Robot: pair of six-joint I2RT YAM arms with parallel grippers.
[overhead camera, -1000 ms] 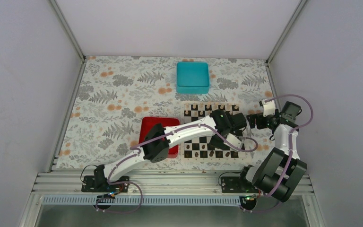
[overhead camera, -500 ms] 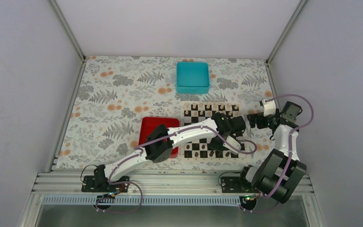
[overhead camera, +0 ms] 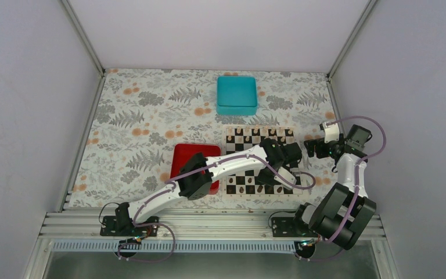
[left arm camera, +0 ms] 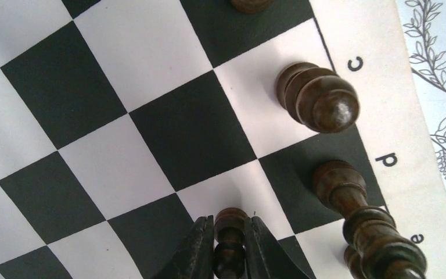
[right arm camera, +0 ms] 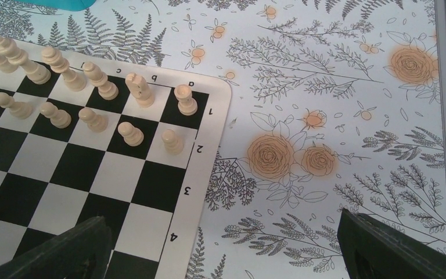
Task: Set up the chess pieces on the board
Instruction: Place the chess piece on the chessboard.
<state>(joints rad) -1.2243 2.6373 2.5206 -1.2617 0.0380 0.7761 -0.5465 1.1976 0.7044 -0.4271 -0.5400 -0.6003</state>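
1. Two arms are over the floral-patterned bench [overhead camera: 133, 116]. Near the middle lies a flat red square tray [overhead camera: 197, 150], just beside the black-and-white checkered chessboard [overhead camera: 241, 181].
2. The left end effector [left arm camera: 230, 247] is out over the board, fingers clamped on one small dark brown chess piece [left arm camera: 230, 220] at a white square. Whether its base touches down, I can't tell.
3. Just right of it, more dark brown chess pieces [left arm camera: 319, 99] stand along the lettered edge.
4. A teal square box [overhead camera: 237, 95] sits beyond the far edge.
5. Pale cream pieces [right arm camera: 93, 81] fill two rows.
6. The right end effector [right arm camera: 223, 256] hovers by the board's corner, fingers wide apart, empty.
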